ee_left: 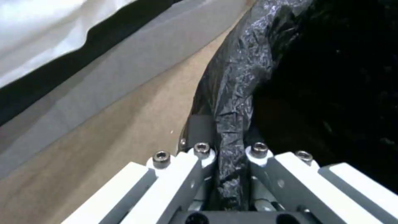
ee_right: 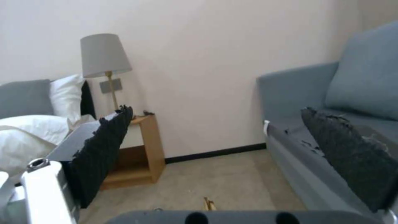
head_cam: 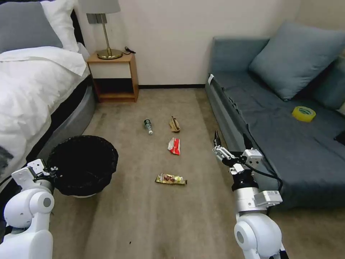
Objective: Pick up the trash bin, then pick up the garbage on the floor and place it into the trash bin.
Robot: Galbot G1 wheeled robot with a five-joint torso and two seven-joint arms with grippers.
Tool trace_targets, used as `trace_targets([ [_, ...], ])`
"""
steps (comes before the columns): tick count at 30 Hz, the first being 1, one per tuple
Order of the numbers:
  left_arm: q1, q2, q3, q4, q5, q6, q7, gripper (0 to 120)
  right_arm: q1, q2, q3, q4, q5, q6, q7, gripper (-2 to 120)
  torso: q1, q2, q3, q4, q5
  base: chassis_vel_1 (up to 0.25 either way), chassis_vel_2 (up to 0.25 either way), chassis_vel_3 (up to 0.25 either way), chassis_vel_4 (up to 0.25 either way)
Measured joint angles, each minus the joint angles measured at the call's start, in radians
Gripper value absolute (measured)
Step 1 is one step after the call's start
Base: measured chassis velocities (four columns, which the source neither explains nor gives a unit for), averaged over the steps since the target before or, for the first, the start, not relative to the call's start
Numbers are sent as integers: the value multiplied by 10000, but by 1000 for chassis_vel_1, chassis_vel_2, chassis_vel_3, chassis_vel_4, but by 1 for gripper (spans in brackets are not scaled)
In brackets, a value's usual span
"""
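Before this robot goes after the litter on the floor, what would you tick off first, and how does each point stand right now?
1. Left pincer clamped on the trash bin rim: ok, fingers pinch the bag-covered rim.
2. Bin off the floor: cannot tell.
3. Right pincer free and open: ok, holding nothing, raised beside the sofa.
4. Litter in plain sight: ok; snack wrapper, red-and-white wrapper, paper bag, bottle all lie apart on the carpet.
5. Bin mouth unobstructed: ok, wide open.
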Motion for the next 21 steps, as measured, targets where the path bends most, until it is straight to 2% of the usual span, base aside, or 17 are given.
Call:
trace_targets([
  [21, 98, 18, -195, 8, -35, 0, 84, 2, 63, -6, -212, -190, -69, 9, -87, 100, 1, 0, 0, -1, -2, -158, 156, 155, -151],
])
